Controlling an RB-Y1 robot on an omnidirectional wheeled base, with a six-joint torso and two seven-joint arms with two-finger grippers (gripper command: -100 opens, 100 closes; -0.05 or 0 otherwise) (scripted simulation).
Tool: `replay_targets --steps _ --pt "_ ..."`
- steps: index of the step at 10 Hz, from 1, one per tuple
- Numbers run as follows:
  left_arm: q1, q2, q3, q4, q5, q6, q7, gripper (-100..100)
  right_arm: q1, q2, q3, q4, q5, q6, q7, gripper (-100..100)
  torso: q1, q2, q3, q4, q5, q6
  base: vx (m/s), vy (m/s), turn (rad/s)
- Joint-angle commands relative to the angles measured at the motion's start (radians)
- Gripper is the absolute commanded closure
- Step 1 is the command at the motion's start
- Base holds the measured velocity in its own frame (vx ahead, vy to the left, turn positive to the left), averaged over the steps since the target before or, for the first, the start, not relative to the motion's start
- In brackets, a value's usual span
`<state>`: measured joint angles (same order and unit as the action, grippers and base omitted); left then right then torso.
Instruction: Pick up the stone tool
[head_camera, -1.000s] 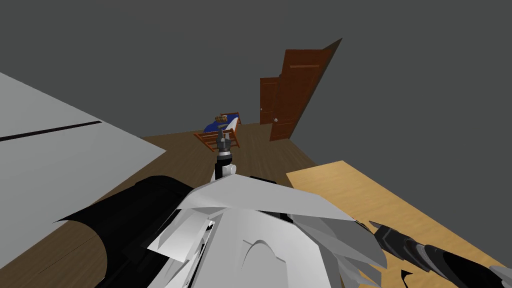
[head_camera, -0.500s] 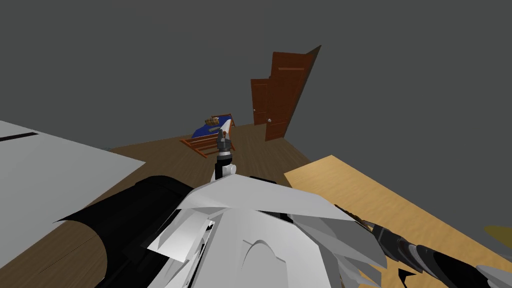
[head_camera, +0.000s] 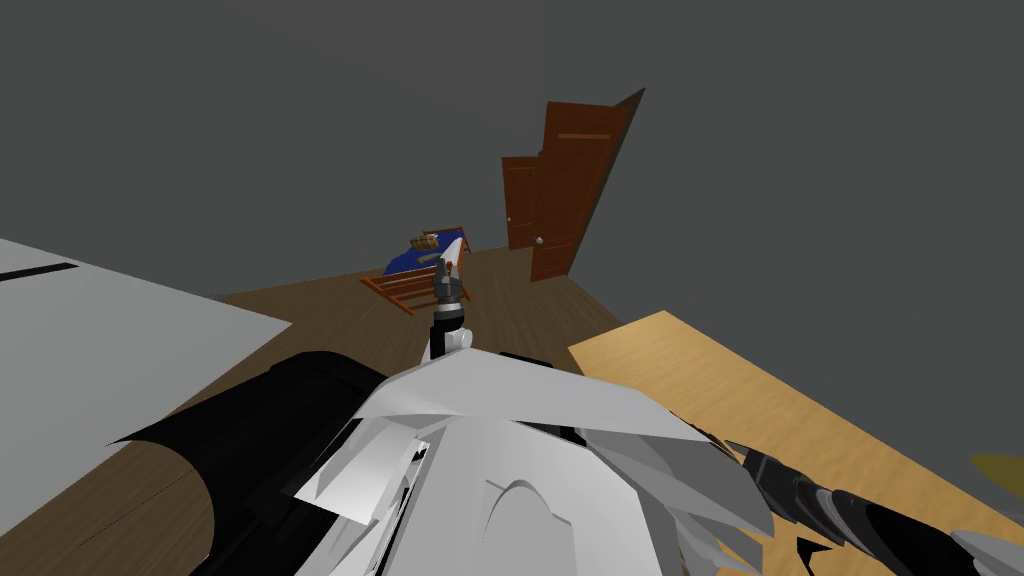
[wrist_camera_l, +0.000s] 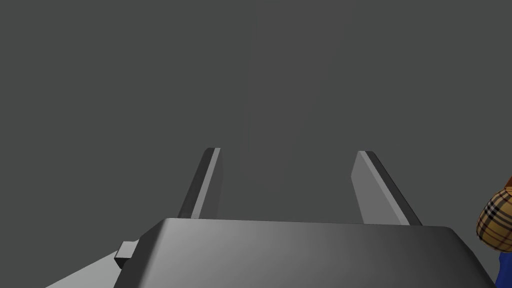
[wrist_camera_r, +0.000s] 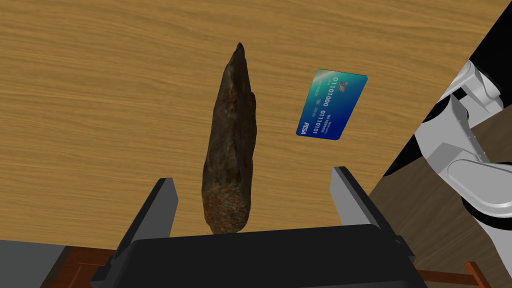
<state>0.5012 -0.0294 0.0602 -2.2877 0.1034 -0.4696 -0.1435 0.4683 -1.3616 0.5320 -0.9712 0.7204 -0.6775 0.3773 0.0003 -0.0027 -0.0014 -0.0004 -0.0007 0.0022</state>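
Stone tool (wrist_camera_r: 231, 145), dark brown and long, lies flat on the light wooden table (wrist_camera_r: 90, 100), with its pointed end away from the right gripper (wrist_camera_r: 253, 177). That claw hangs over it with both blades spread wide. The stone's blunt end sits between them and touches neither, and its very butt is hidden behind the claw's dark body. Near the stone, apart from it, lies a blue-green card (wrist_camera_r: 331, 104), its print too small to read surely. Further out, the left gripper (wrist_camera_l: 286, 152) is held straight ahead, blades parted with nothing between. A plaid bundle (wrist_camera_l: 496, 222) is cut off beside it, too partial to name. Far across the brown floor stand a blue-covered wooden frame (head_camera: 405, 265) and reddish-brown doors (head_camera: 575, 190)
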Motion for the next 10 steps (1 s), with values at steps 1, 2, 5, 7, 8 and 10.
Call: replay_targets --steps 1,2,5,7,8,10 --pt "0.000 0.000 0.000 0.000 0.000 0.000 0.000 0 0.000 0.000 0.000 0.000 0.000 0.000 0.000 -100 0.000 0.000 0.000 0.000 0.000 0.000 0.007 0.008 -0.025" --pt "0.000 0.000 0.000 0.000 0.000 0.000 0.000 0 0.000 0.000 0.000 0.000 0.000 0.000 0.000 -100 0.000 0.000 0.000 0.000 0.000 0.000 -0.004 -0.004 0.012" --pt "0.000 0.000 0.000 0.000 0.000 0.000 0.000 0 -0.005 0.047 0.008 0.018 0.008 0.027 0.011 -100 -0.001 0.000 0.000 0.000 0.000 -0.001 -0.005 -0.010 0.049" --pt "0.000 0.000 0.000 0.000 0.000 0.000 0.000 0 -0.004 0.053 0.009 0.016 0.009 0.034 0.010 -100 -0.002 0.001 0.001 0.000 -0.001 0.000 -0.012 -0.012 0.038" --pt "0.000 0.000 0.000 0.000 0.000 0.000 0.000 0 -0.004 0.054 0.009 0.017 0.010 0.036 0.011 100 -0.001 0.001 0.000 0.000 0.000 0.000 0.000 0.000 0.000" --pt "0.000 0.000 0.000 0.000 0.000 0.000 0.000 0 -0.005 0.053 0.008 0.017 0.009 0.036 0.011 100 -0.001 0.001 0.001 0.000 -0.002 0.001 0.000 0.000 0.000"
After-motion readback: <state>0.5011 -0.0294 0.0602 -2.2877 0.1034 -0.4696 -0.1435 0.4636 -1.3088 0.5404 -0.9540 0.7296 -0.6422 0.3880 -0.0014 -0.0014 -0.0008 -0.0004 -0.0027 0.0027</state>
